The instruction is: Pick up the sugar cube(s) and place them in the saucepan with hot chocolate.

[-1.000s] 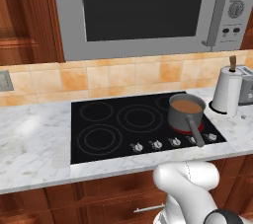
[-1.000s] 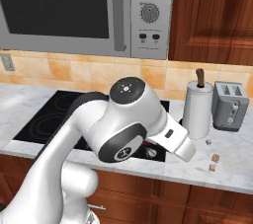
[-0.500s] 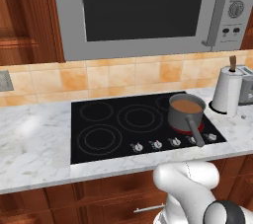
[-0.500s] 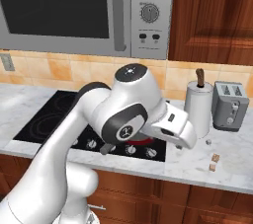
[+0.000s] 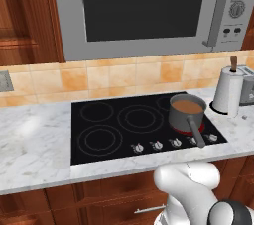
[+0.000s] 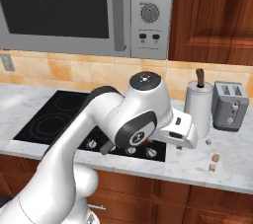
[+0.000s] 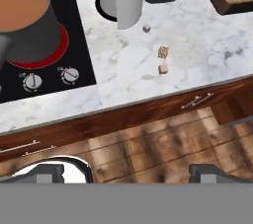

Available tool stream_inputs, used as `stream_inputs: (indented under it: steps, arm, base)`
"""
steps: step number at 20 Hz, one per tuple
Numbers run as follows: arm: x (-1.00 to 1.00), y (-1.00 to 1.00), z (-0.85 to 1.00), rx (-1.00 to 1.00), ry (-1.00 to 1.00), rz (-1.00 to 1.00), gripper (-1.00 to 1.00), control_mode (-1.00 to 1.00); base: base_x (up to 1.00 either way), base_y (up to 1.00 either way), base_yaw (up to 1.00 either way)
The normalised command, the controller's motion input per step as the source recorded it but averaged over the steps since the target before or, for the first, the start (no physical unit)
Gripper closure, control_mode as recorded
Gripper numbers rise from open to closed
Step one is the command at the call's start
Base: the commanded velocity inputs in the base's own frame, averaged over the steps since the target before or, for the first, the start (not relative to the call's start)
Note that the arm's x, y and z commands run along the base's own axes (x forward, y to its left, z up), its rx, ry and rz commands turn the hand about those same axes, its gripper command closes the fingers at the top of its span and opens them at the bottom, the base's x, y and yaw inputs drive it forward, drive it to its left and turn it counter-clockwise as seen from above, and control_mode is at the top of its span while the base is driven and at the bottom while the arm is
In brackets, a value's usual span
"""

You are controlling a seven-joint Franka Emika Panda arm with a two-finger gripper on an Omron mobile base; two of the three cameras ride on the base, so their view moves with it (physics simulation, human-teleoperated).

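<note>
Left base view: one saucepan (image 5: 187, 114) with brown hot chocolate inside, on the cooktop's (image 5: 114, 127) front right burner; one paper-towel roll (image 5: 227, 91) to its right.

Right base view: my arm blocks the pan. Two brown sugar cubes (image 6: 214, 162) on the marble counter (image 6: 197, 165), near the front edge, before one toaster (image 6: 229, 105).

Hand view: my claw (image 7: 126, 172) hangs wide open, empty, above the floor. Two brown cubes, one greyish cube (image 7: 146, 28) near the roll.

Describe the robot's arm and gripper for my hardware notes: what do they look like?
The glossy white arm has rounded, tubular links and dark grey joint rings; one round white cap carries a small dark mark at its centre. A boxy white hand sits at its end. The gripper has two small dark grey, blocky fingertips. No cables show.
</note>
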Motion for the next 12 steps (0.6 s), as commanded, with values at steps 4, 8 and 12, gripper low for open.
stream_inputs:
  steps: [4,8,12]
  arm:
    - [0.29,0.00,-0.26,0.01,0.02,0.15,-1.00,-1.00]
    - [0.42,0.00,-0.27,0.00,0.11,0.14,-1.00,-1.00]
    - [0.47,-0.08,-0.33,0.00,0.12,0.14,-1.00,-1.00]
  base:
    - [0.00,0.00,0.00]
    - [0.00,0.00,0.00]
    - [0.00,0.00,0.00]
